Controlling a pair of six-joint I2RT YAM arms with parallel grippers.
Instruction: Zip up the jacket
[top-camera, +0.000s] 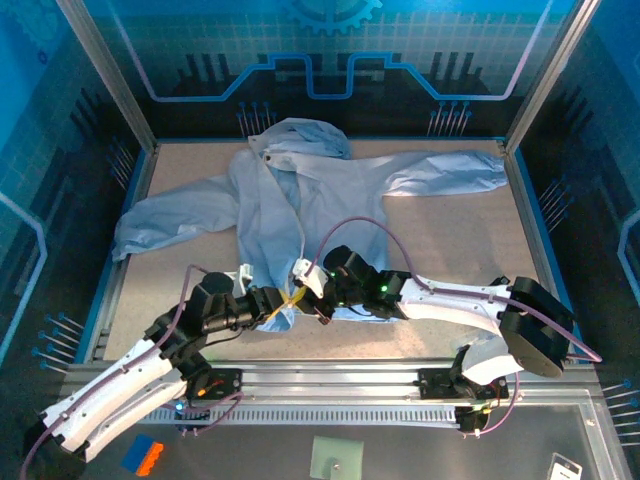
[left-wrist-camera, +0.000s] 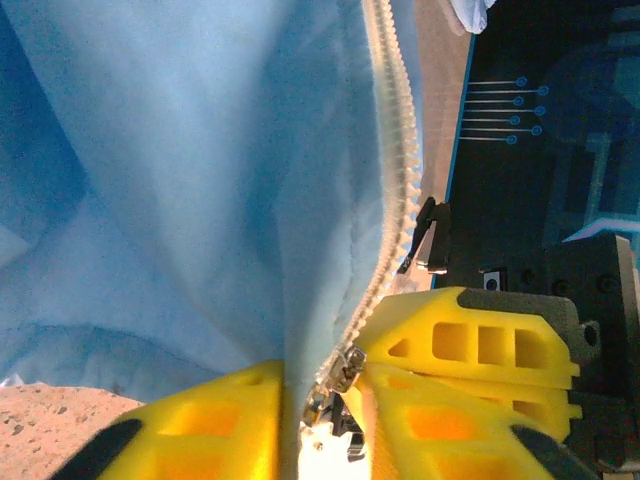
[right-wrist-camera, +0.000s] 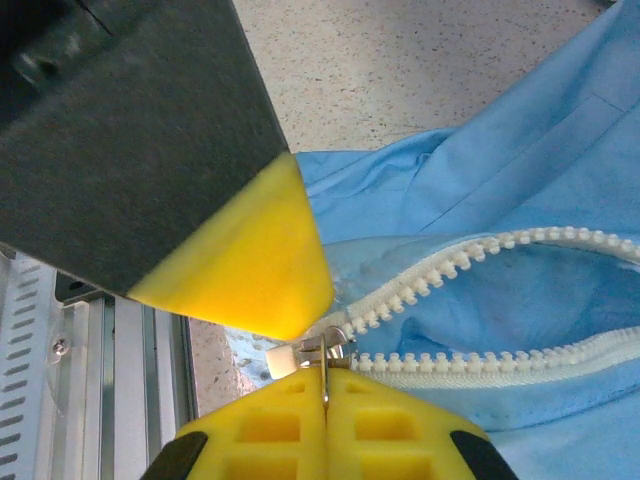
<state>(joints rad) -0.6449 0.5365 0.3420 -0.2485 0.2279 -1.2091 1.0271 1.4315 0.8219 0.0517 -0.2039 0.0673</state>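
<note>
The pale blue jacket (top-camera: 300, 190) lies spread on the table, hood to the back, front open. Both grippers meet at its bottom hem. My right gripper (right-wrist-camera: 325, 385) (top-camera: 313, 290) is shut on the metal pull tab of the zipper slider (right-wrist-camera: 335, 345), from which the two white rows of teeth (right-wrist-camera: 480, 365) part to the right. My left gripper (left-wrist-camera: 325, 400) (top-camera: 283, 303) has its jaws a narrow gap apart around the jacket (left-wrist-camera: 200, 200) hem and the slider (left-wrist-camera: 345, 372), with light showing in the gap. One left finger (right-wrist-camera: 250, 260) hangs just above the slider.
The jacket's sleeves reach toward both side walls of the tan table (top-camera: 450, 250). A metal rail (top-camera: 330, 385) runs along the near edge behind the grippers. A blue and orange block (top-camera: 146, 455) and a pale green square (top-camera: 335, 458) lie in front of the rail.
</note>
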